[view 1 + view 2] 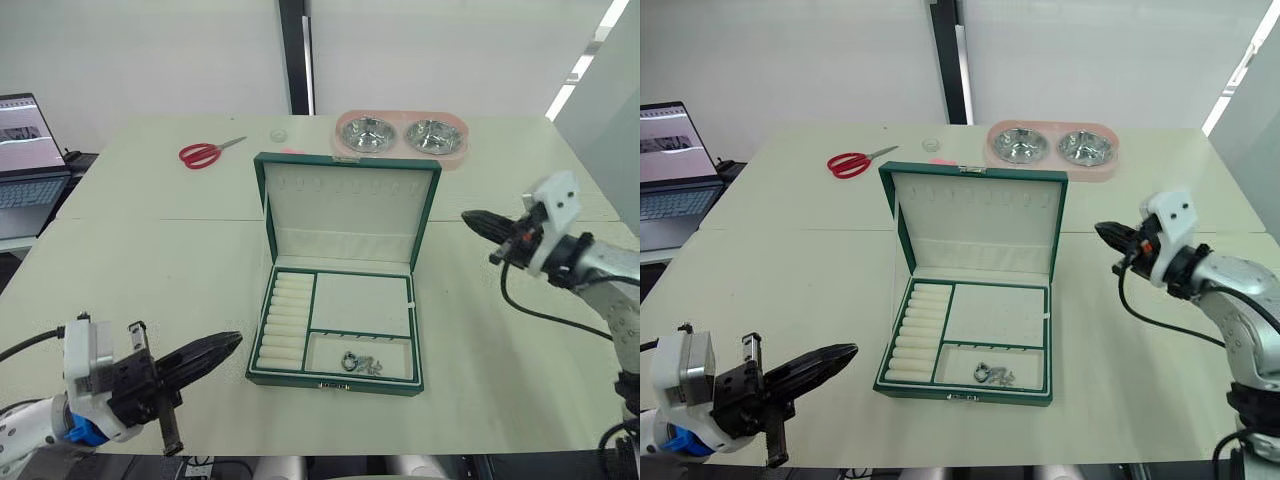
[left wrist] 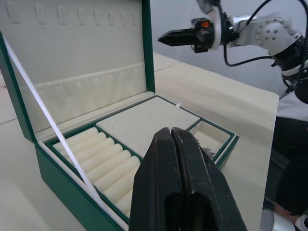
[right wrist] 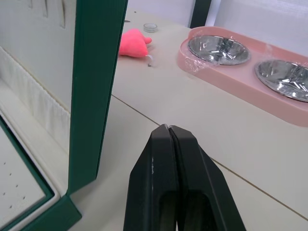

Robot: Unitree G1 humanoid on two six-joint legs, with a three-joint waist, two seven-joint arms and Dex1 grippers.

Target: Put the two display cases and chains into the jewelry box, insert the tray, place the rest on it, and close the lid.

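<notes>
While lid [image 1: 347,212] stands up, left gripper [image 1: 232,343] and right gripper [image 1: 468,217] flank jewelry box [image 1: 338,325], both pinched closed, empty.

The rectangular jewelry box [image 1: 338,372] is dark green outside, and the hinged lid [image 1: 347,212] standing open has a cream lining edged in the same green. The tray [image 1: 343,325] seated inside is cream too, with green dividers, a row of pale cream rolls [image 1: 283,318] and a panel dotted with fine pinholes. A silvery chain [image 1: 362,362] lies in one compartment. The tabletop [image 1: 160,270] is pale beige. On it lie red-handled scissors [image 1: 207,152], a pink double holder with two steel bowls [image 1: 401,137] and a bright pink plush charm. Both the left tool [image 1: 218,347] and the right tool [image 1: 478,221] are black.
</notes>
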